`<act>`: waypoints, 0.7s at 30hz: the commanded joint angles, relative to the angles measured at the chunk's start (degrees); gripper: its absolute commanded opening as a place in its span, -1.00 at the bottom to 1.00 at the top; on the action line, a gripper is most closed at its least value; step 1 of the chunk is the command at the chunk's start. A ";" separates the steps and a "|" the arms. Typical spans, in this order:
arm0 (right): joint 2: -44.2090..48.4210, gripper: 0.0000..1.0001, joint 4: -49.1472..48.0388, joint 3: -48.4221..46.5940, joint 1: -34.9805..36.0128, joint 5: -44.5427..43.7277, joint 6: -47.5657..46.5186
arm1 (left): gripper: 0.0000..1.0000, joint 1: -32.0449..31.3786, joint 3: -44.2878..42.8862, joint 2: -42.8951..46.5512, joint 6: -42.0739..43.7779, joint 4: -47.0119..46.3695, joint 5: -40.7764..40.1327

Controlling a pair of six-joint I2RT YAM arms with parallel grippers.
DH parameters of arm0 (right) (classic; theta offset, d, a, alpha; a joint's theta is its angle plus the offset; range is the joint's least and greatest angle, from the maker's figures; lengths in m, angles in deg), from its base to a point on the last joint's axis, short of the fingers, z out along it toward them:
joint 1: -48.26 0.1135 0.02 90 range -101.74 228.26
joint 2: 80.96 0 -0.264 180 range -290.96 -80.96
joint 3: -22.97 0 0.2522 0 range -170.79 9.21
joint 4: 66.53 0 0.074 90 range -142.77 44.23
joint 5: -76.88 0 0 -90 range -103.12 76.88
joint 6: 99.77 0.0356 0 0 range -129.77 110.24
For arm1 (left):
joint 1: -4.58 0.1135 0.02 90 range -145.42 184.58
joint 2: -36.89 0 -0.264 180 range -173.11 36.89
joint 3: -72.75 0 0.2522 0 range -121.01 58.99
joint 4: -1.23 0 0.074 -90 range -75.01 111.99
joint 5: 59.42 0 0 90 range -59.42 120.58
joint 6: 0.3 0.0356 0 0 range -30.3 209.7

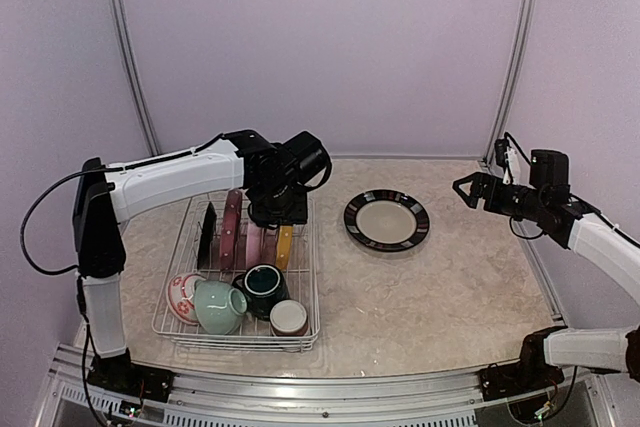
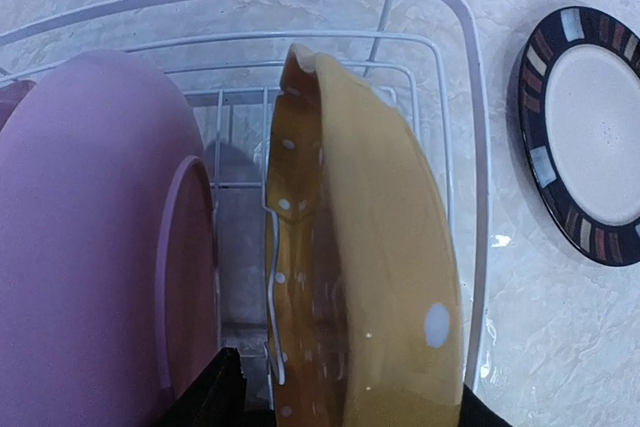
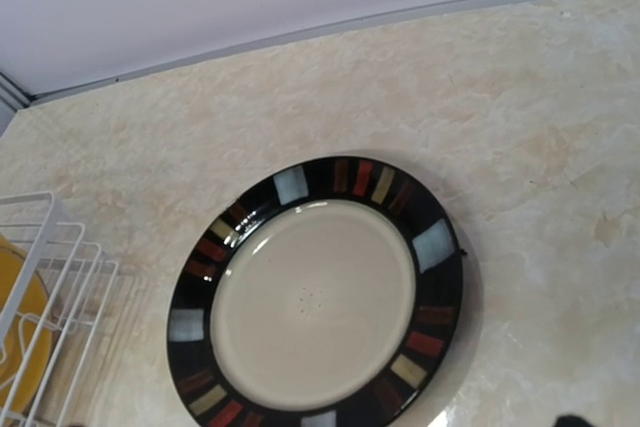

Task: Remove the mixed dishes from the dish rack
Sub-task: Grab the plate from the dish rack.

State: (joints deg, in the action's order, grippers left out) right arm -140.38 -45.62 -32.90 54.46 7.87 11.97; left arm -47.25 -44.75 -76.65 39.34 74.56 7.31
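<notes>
The white wire dish rack [image 1: 170, 292] stands left of centre. On edge in it stand a black plate [image 1: 207, 237], pink plates [image 1: 233, 227] and a yellow dotted plate [image 1: 285, 245]. At its front lie a red-patterned white bowl [image 1: 183, 297], a pale-green cup [image 1: 220, 307], a teal cup [image 1: 262, 287] and a brown-white cup [image 1: 289, 319]. My left gripper [image 1: 278, 215] is down over the yellow plate [image 2: 360, 247]; its jaws are open and straddle the plate's rim, with a gap at the left finger [image 2: 215, 397]. My right gripper [image 1: 465, 188] is open and empty, in the air at the right.
A cream plate with a black patterned rim [image 1: 387, 219] lies flat on the marble table right of the rack; it also shows in the left wrist view [image 2: 590, 137] and the right wrist view [image 3: 315, 302]. A pink plate [image 2: 90, 247] stands close left of the yellow one.
</notes>
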 commanded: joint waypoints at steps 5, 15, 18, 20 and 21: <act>-0.70 0.99 -0.89 0.69 -0.35 0.74 0.23 | -0.16 0.33 -1.46 -0.33 -0.26 2.75 -2.02; -1.04 0.99 -1.42 0.46 -0.35 1.29 0.88 | -0.49 0.07 -1.53 2.21 0.27 3.97 -3.99; -1.05 0.99 -1.49 0.51 -0.39 1.46 1.02 | -0.50 0.07 -1.53 2.90 0.20 4.44 -4.60; -1.05 0.99 -1.62 0.60 -0.37 1.47 1.16 | -0.54 0.12 -1.46 3.48 0.24 4.46 -4.77; -1.11 0.99 -1.72 0.62 -0.37 1.51 1.24 | -0.57 0.00 -1.40 3.90 0.31 4.43 -4.84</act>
State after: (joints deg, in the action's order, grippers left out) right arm -140.86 -46.40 -32.90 54.46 8.79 12.50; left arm -47.21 -45.21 -76.34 39.71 76.60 4.58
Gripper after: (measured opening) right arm 0.994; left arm 0.238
